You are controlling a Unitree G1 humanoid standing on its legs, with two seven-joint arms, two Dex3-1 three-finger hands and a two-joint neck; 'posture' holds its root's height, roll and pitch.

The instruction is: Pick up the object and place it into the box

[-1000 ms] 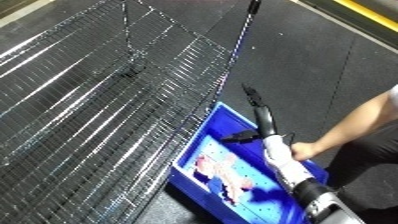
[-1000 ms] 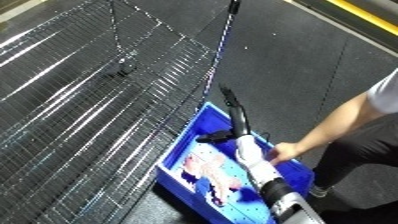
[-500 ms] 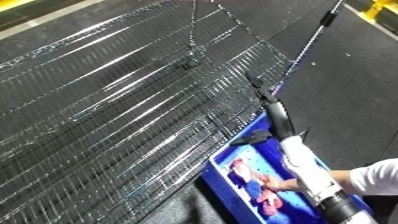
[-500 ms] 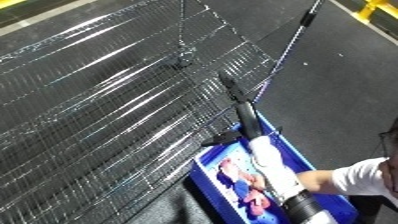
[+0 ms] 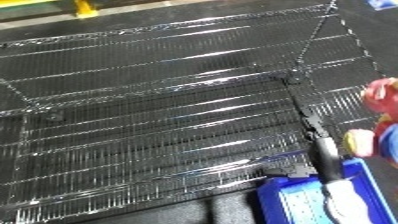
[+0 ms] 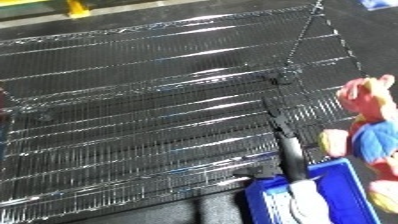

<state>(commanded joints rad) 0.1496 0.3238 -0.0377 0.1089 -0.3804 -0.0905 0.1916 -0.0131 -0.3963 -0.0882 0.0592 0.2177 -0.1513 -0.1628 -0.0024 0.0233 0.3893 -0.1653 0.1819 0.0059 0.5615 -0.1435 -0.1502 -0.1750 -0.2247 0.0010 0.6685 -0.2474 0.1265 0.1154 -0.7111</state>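
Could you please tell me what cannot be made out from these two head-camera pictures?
- Soft toy: cut off by the right edge in both views; blurred, so its details are unclear.
- Blue bin: cut off by the bottom edge; blurred contents cannot be identified.
- Right hand: blurred, so finger position cannot be told.
- Left hand: in neither view.
- Wire rack: its supports are hidden.

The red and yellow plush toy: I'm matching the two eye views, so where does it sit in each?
Left eye view: the plush toy is cut off by the right edge, over the wire shelf's right side, above the blue bin.
Right eye view: it stands further in from the right edge, more of it showing, just above the bin's far right corner.
Shared landmark: the blue bin at the lower right.
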